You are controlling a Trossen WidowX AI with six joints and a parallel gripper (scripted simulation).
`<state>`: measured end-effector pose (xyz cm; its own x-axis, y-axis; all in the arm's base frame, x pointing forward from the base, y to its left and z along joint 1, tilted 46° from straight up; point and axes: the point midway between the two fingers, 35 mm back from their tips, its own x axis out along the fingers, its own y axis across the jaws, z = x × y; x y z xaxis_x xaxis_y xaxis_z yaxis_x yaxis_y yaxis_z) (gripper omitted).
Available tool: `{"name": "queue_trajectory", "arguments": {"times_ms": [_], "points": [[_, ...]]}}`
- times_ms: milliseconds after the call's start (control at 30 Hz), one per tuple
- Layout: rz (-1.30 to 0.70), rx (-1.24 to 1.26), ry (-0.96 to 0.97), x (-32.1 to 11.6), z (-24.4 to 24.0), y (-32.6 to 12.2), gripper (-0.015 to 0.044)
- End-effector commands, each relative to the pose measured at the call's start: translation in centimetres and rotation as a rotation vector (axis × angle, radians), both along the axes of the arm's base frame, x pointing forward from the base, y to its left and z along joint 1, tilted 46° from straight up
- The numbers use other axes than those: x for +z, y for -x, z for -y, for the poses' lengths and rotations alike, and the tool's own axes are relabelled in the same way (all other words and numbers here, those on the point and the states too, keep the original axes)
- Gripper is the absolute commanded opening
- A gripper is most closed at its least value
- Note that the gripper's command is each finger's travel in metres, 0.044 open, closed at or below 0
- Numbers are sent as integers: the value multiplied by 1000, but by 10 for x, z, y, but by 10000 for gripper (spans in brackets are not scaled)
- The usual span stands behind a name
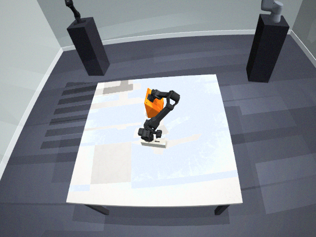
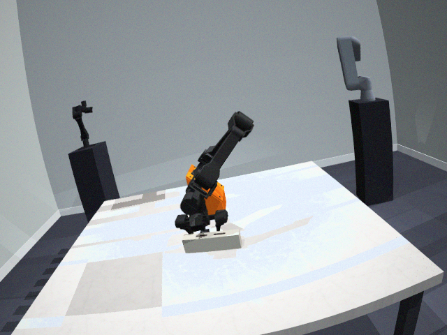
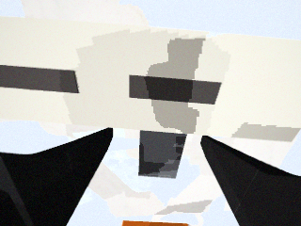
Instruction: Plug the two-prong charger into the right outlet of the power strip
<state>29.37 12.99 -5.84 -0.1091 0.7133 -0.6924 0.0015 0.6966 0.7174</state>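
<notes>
The gripper [image 3: 155, 160] is seen with its fingers spread wide and nothing pinched between them. In the wrist view the charger [image 3: 160, 153] stands free in the gap, touching neither finger, its dark body at 6 o'clock of an outlet slot [image 3: 175, 89] on the power strip [image 3: 263, 71]. A second slot [image 3: 38, 78] lies at 9 o'clock. The plugging is judged largely done — the charger appears seated and released. Which outlet it occupies, and how deeply the prongs sit, cannot be told. What seems left is withdrawal of the gripper from the power strip on the table [image 1: 178, 178].
</notes>
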Motion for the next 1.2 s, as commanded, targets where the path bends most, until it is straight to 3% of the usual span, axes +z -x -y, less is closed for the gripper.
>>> {"name": "queue_trajectory", "arguments": {"times_ms": [0,1167], "points": [[3,-2,3,1,0,1,440],[5,-3,4,1,1,33,440]]}}
